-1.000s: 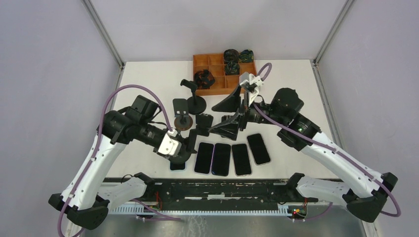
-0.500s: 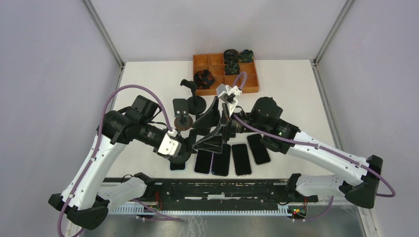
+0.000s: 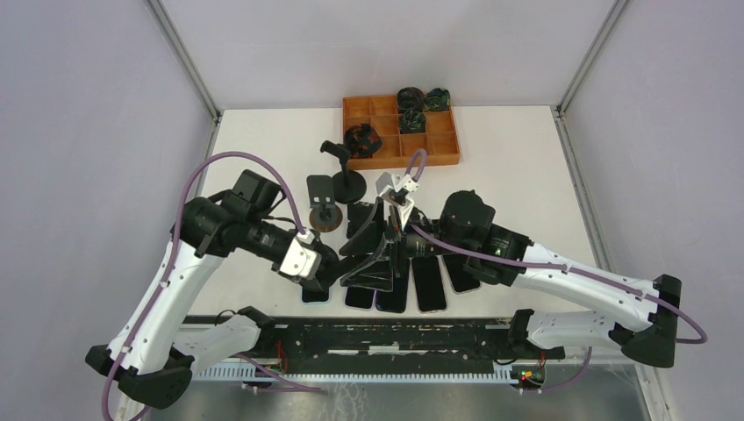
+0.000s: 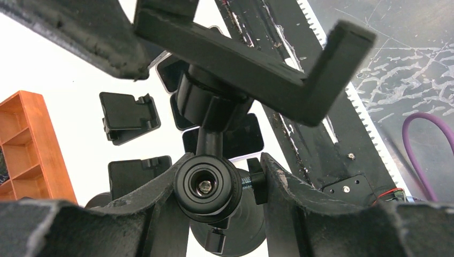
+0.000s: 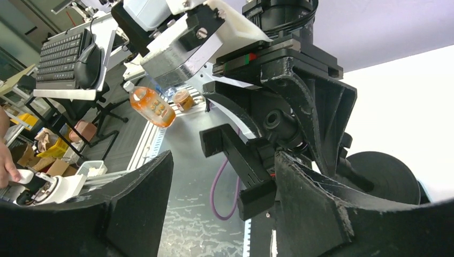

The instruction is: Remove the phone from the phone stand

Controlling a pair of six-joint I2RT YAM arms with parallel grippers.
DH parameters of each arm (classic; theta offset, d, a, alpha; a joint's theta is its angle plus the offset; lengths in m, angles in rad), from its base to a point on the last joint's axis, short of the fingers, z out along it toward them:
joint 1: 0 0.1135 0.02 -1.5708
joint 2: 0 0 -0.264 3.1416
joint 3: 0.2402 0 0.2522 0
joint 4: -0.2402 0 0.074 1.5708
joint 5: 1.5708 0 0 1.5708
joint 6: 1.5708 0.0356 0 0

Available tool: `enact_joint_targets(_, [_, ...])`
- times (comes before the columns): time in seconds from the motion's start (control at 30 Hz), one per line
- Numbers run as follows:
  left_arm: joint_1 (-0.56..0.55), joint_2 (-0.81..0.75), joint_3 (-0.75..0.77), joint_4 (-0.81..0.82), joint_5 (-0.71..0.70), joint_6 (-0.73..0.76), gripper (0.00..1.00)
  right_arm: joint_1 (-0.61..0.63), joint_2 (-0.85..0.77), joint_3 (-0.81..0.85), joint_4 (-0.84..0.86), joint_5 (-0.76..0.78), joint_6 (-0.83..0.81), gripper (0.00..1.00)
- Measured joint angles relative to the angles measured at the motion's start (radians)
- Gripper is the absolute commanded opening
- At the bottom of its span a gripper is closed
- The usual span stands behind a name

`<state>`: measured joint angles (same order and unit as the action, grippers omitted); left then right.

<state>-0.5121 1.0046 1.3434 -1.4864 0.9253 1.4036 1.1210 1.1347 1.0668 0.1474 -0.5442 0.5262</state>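
Your right arm has swung in from up by the orange tray (image 3: 412, 162). The right end effector (image 5: 224, 160) is now right at the phone stand (image 4: 241, 59), spread wide and carrying nothing. The stand's cradle is framed between its fingers in the right wrist view, but I can't tell whether it's truly between them or just ahead. That looks like the approach done and the pull next.

Your left end effector (image 4: 217, 184) hasn't budged. It's clamped tight on the stand's ball joint at the near side of the worktop (image 3: 263, 149), beside the row of phones (image 3: 430, 282) lying flat.

Here's the catch: both wrist cameras show only the cradle's plate and lip. No phone shows there, and I can't tell if one sits on the hidden face.
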Motion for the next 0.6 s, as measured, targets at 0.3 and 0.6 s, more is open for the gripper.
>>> enact_joint_targets(0.3, [0.0, -0.003, 0.012, -0.001, -0.002, 0.0, 0.02, 0.063, 0.031, 0.077, -0.139, 0.032, -0.031, 0.66])
enact_joint_targets(0.6, [0.0, -0.004, 0.019, -0.001, -0.006, 0.0, 0.02, 0.072, 0.121, 0.202, -0.299, 0.084, -0.101, 0.56])
